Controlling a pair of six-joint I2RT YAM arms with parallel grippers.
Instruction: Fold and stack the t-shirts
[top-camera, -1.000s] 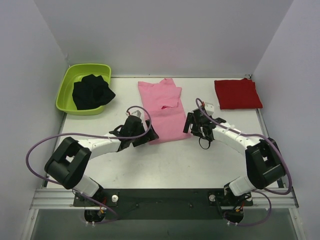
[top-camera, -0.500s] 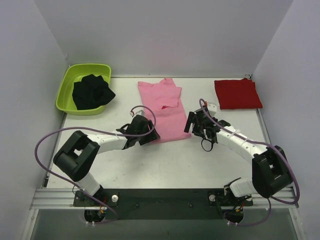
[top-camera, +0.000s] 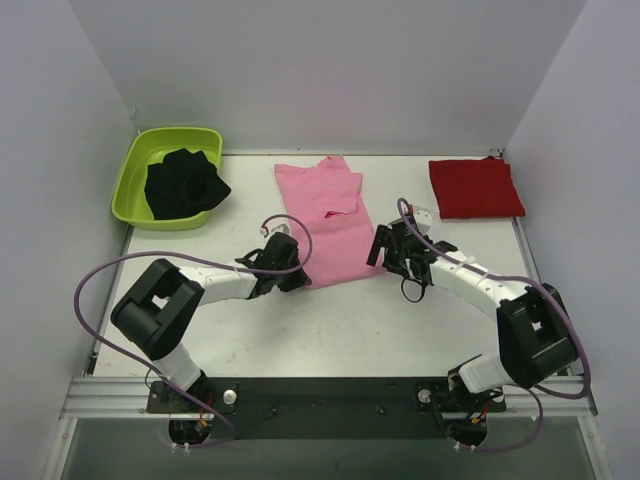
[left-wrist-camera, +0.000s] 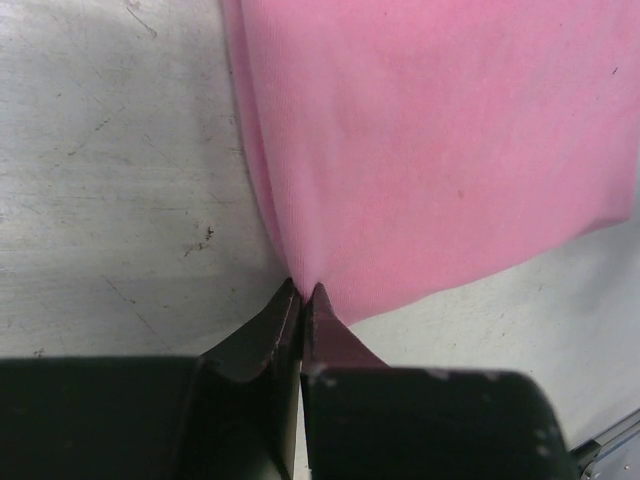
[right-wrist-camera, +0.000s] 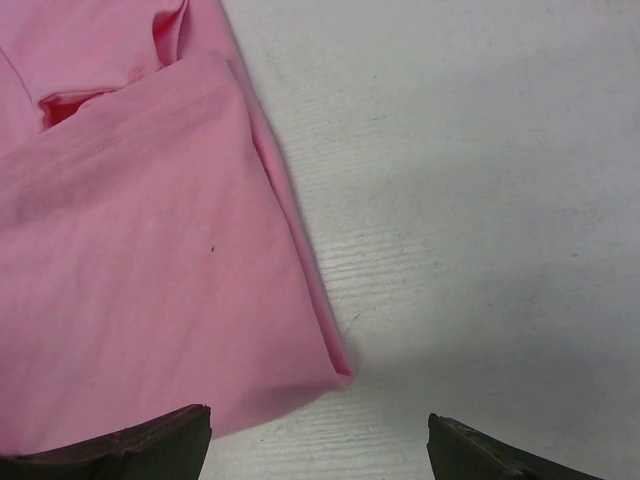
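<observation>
Tub (top-camera: 124, 192): lime green plastic, at the far left corner of the bench, set at a slight angle.
Cloth (top-camera: 183, 183): black, crumpled, heaped inside the tub.
Bench (top-camera: 350, 320): white top, scuffed, flecked with small dark marks.
Walls (top-camera: 330, 70): plain and pale, closing in the left, far and right sides.
Rail (top-camera: 330, 398): metal, along the near edge.

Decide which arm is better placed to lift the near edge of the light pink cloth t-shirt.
Left. The left arm has its jaws shut on the near left corner of the light pink cloth t-shirt. The right arm has its jaws open, the near right corner ungripped ahead of them.
</observation>
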